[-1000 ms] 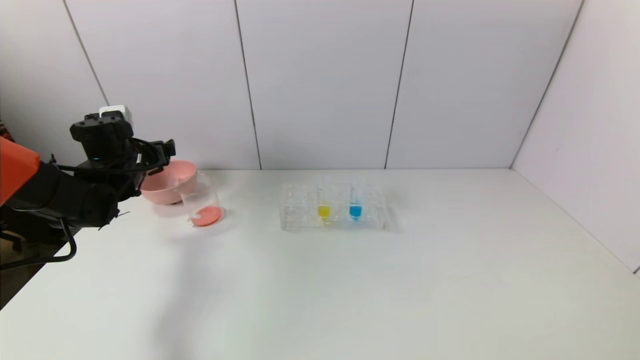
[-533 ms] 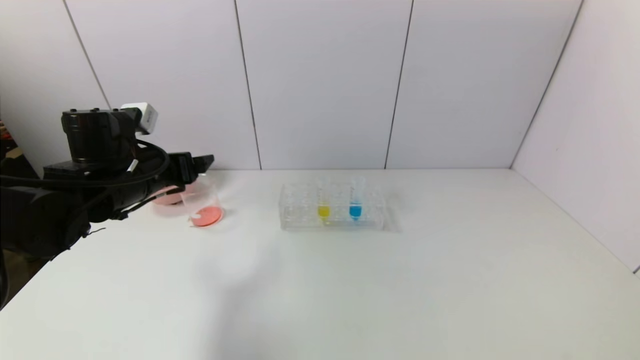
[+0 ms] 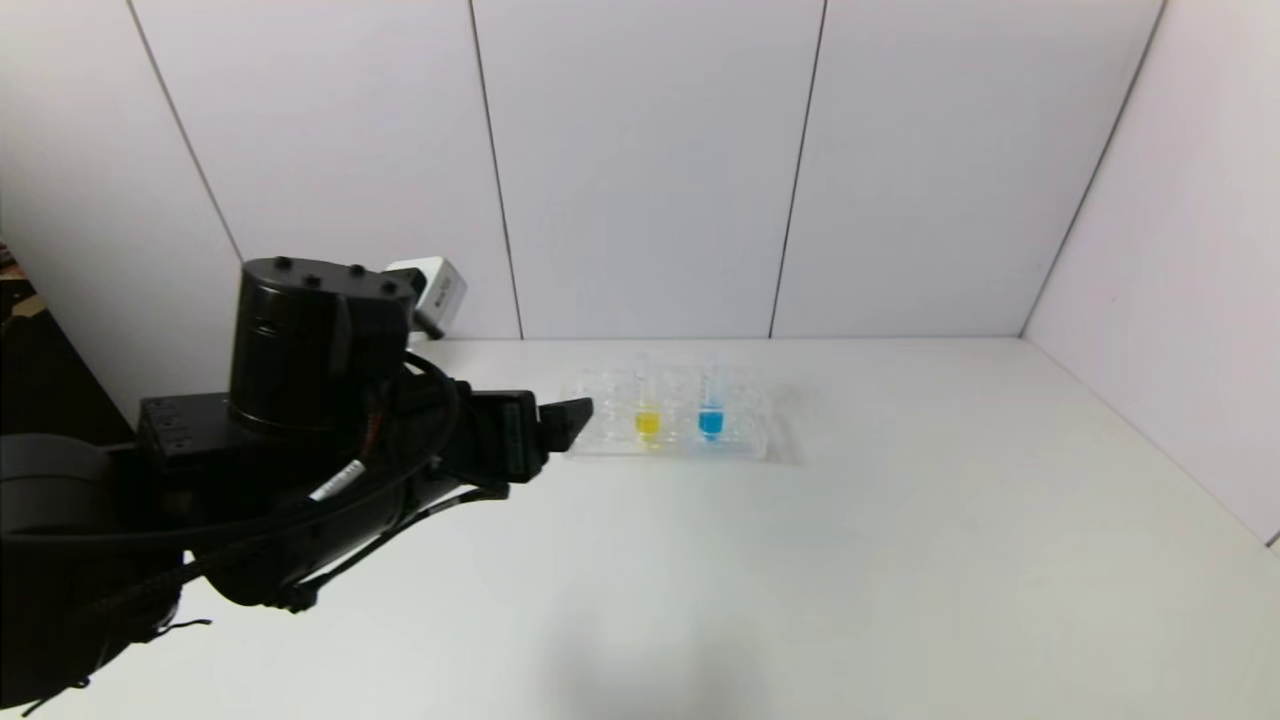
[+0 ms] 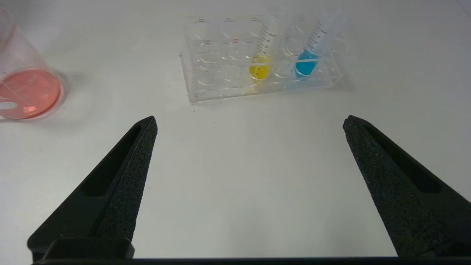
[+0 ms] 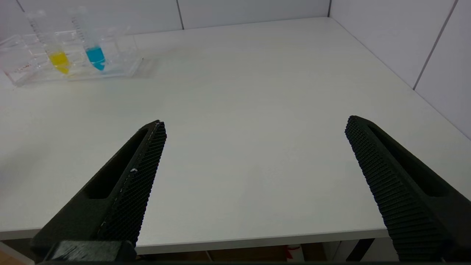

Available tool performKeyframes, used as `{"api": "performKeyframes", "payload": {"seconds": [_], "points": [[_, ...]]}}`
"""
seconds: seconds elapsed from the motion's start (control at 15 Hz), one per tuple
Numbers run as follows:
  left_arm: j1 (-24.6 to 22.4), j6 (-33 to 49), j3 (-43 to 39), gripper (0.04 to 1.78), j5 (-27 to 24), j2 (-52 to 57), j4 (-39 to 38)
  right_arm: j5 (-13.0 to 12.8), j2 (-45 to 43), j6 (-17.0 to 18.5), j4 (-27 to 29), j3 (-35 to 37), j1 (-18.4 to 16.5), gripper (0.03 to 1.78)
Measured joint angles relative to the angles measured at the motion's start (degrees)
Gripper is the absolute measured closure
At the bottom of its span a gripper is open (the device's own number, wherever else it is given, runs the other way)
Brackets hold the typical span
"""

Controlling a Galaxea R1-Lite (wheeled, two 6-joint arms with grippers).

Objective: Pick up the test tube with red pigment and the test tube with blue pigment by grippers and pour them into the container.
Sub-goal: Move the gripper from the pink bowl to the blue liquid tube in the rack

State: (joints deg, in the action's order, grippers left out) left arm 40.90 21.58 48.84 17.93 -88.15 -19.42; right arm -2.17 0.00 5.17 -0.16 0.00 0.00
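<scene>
The test tube with blue pigment (image 3: 710, 415) stands upright in the clear rack (image 3: 755, 445), to the right of a yellow tube (image 3: 648, 420). It also shows in the left wrist view (image 4: 307, 64) and the right wrist view (image 5: 95, 55). The glass beaker (image 4: 22, 92) holds orange-red liquid; in the head view my left arm hides it. No red tube is in view. My left gripper (image 3: 562, 422) is open and empty, just left of the rack and above the table (image 4: 249, 119). My right gripper (image 5: 255, 121) is open and empty over the table's front edge.
The rack (image 4: 206, 90) has several empty holes. The white table (image 3: 900, 560) runs to the back wall and to a side wall on the right. The pink bowl is hidden behind my left arm.
My left arm has swung right, from beside the pink bowl and beaker to the rack's left end. It now hides bowl and beaker in the head view.
</scene>
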Motion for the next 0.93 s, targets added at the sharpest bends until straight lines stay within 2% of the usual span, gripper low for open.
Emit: {"api": "performKeyframes", "payload": {"seconds": [0.13,0.33,0.67,0.93], "points": [[6.34,4.5,4.66,0.06,7.67,-3.91,1.79,-0.02,0.0,0.0,0.0,0.0,0.0,0.04],[12.9,8.52,14.38,0.06,17.87,-11.72,6.3,-0.02,0.0,0.0,0.0,0.0,0.0,0.04],[18.47,11.63,33.79,0.06,27.9,-25.53,16.12,-0.02,0.0,0.0,0.0,0.0,0.0,0.04],[20.21,11.78,46.15,0.06,34.18,-36.85,18.38,-0.02,0.0,0.0,0.0,0.0,0.0,0.04]]}}
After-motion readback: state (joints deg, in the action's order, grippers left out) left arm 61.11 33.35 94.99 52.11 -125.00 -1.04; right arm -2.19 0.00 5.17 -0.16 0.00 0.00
